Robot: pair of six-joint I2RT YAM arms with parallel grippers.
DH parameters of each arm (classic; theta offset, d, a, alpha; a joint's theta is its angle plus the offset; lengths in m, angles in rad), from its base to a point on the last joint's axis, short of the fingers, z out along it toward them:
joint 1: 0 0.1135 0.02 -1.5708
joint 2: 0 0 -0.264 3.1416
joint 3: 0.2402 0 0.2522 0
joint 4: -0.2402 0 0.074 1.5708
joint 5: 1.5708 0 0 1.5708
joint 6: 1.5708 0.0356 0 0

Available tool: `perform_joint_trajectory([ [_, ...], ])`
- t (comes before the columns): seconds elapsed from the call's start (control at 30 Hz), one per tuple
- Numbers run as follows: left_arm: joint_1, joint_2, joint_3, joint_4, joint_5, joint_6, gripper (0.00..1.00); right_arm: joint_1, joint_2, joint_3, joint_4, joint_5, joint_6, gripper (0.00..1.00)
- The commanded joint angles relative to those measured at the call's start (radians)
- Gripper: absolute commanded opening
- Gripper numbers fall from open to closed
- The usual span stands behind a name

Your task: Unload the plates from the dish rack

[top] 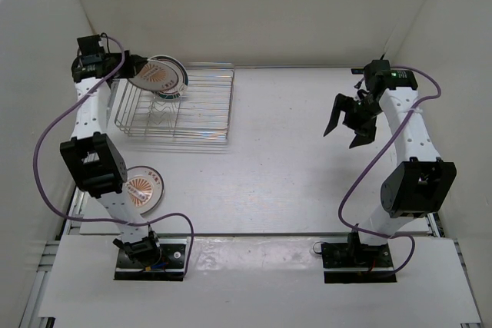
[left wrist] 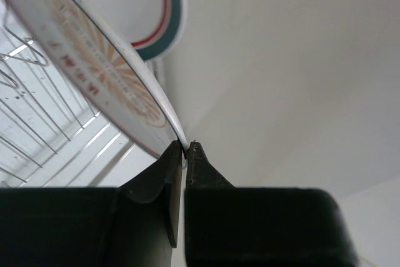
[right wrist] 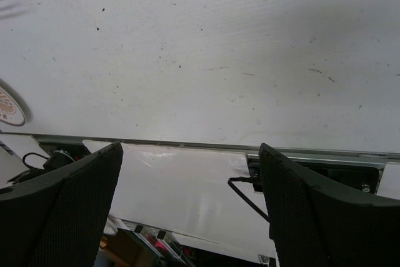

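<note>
The left gripper [left wrist: 186, 149] pinches the sunburst plate [left wrist: 94, 73] by its rim alone, far left; it could slip onto the teal-rimmed plate [left wrist: 170, 23]. The right gripper [right wrist: 190, 154] hangs spread.

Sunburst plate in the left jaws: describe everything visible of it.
Small round white plate with an orange sunburst centre, glossy, thin-edged. The left gripper has its jaws shut on the rim. It is tilted over the silver wire dish rack's left end, before a teal-rimmed white plate; contact with either is unclear.
</note>
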Motion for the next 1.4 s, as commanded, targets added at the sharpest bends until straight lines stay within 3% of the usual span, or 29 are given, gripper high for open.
perform_joint_trajectory([
  [0.0, 0.010, -0.143, 0.028, 0.031, -0.005, -0.006, 0.00, -0.005, -0.022, -0.015, -0.237, -0.032, -0.002, 0.90],
  [0.2, 0.007, -0.242, -0.084, 0.009, -0.005, 0.031, 0.00, -0.002, -0.038, -0.026, -0.240, -0.039, -0.005, 0.90],
  [0.33, 0.008, -0.267, 0.004, -0.040, -0.004, 0.095, 0.00, 0.001, -0.061, -0.054, -0.242, -0.040, -0.007, 0.90],
  [0.43, 0.001, -0.267, 0.155, -0.159, -0.009, 0.185, 0.00, 0.001, -0.079, -0.087, -0.239, -0.055, -0.002, 0.90],
  [0.53, -0.025, -0.291, 0.273, -0.380, -0.074, 0.303, 0.00, 0.001, -0.111, -0.135, -0.228, -0.074, 0.001, 0.90],
  [0.63, -0.047, -0.388, 0.285, -0.560, -0.134, 0.412, 0.00, 0.002, -0.126, -0.156, -0.224, -0.086, 0.004, 0.90],
  [0.73, -0.053, -0.494, 0.215, -0.752, -0.205, 0.472, 0.00, 0.004, -0.160, -0.216, -0.216, -0.098, 0.009, 0.90],
  [0.87, -0.067, -0.629, -0.025, -0.925, -0.260, 0.491, 0.00, 0.011, -0.180, -0.258, -0.211, -0.101, 0.004, 0.90],
  [0.9, -0.071, -0.702, -0.059, -1.001, -0.342, 0.485, 0.00, 0.013, -0.189, -0.264, -0.211, -0.092, 0.006, 0.90],
  [1.1, -0.073, -0.836, -0.388, -1.057, -0.554, 0.521, 0.00, 0.062, -0.215, -0.256, -0.233, -0.043, -0.008, 0.90],
  [1.2, -0.073, -0.836, -0.518, -1.080, -0.575, 0.515, 0.00, 0.090, -0.217, -0.247, -0.234, -0.032, -0.007, 0.90],
  [1.37, -0.074, -0.841, -0.650, -0.982, -0.579, 0.485, 0.00, 0.117, -0.193, -0.233, -0.234, -0.037, -0.010, 0.90],
])
